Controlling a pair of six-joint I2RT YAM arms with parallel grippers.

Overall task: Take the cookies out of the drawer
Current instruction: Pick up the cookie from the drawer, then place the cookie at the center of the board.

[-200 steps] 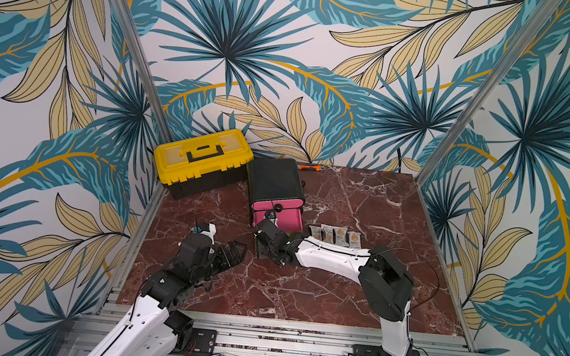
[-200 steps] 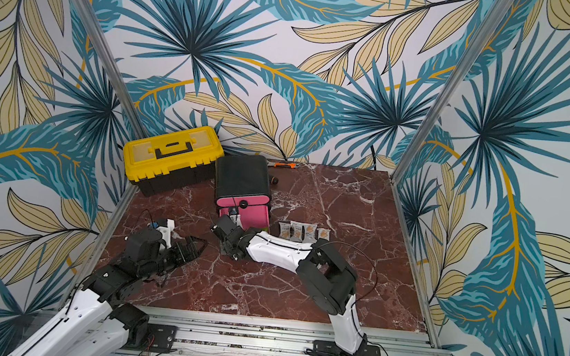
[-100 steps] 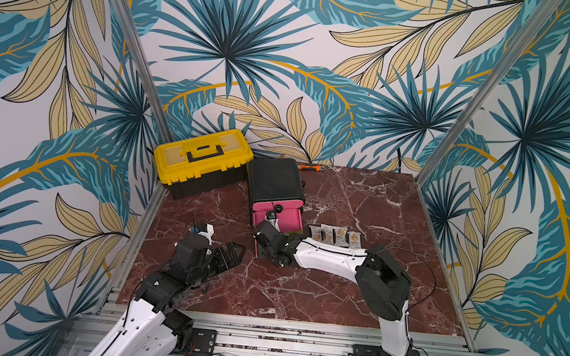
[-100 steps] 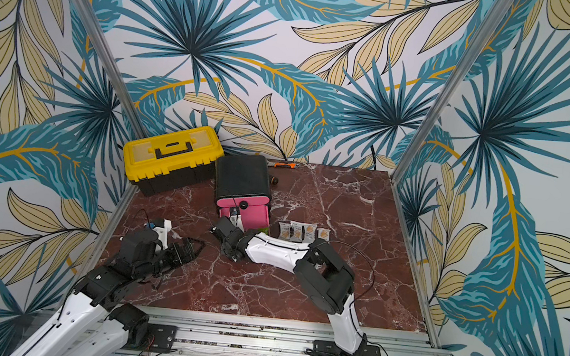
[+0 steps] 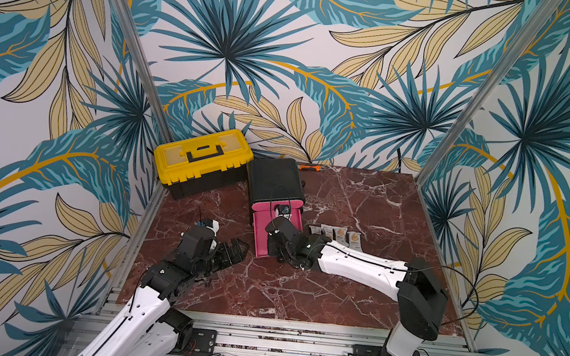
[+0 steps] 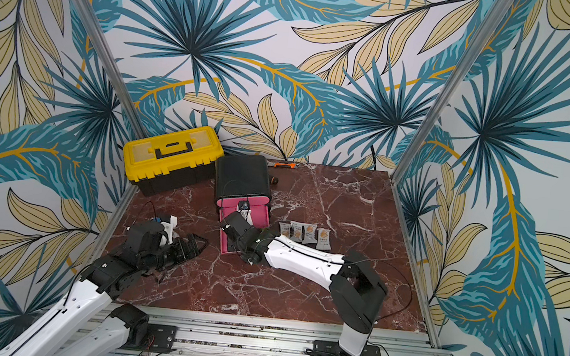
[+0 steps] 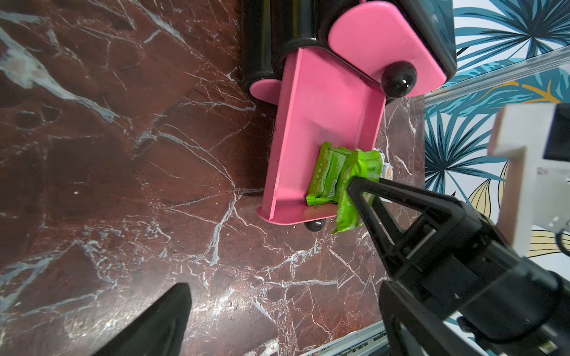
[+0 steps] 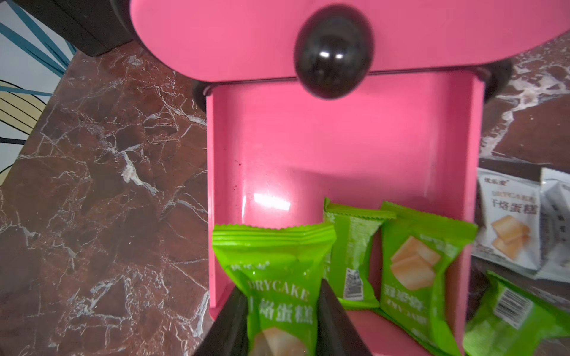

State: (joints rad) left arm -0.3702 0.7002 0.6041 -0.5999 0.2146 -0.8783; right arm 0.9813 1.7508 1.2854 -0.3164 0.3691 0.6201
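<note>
As the right claw (image 8: 282,292) pinches one green pkt (image 8: 274,259) at the front end of the pink drawer (image 8: 308,148), a slip is the worry.
Grip's narrow, on slick foil: the pkt could slide out on the lift, or snag the drawer wall & drop back. The drawer holds 2 more green cookies (image 8: 416,262) beside it. A 4th (image 8: 509,314) lies by the side wall, in or out I can't tell. Other pkts (image 5: 338,236) sit in a row on the surface (image 5: 364,201). Left claw (image 5: 232,249) gapes wide, empty, well apart.

Four green sealed plastic snack packets (image 8: 413,262): one inside the right gripper (image 8: 282,308), three just beside it. Four further packets (image 5: 339,234), colours unclear, lie farther off.
</note>
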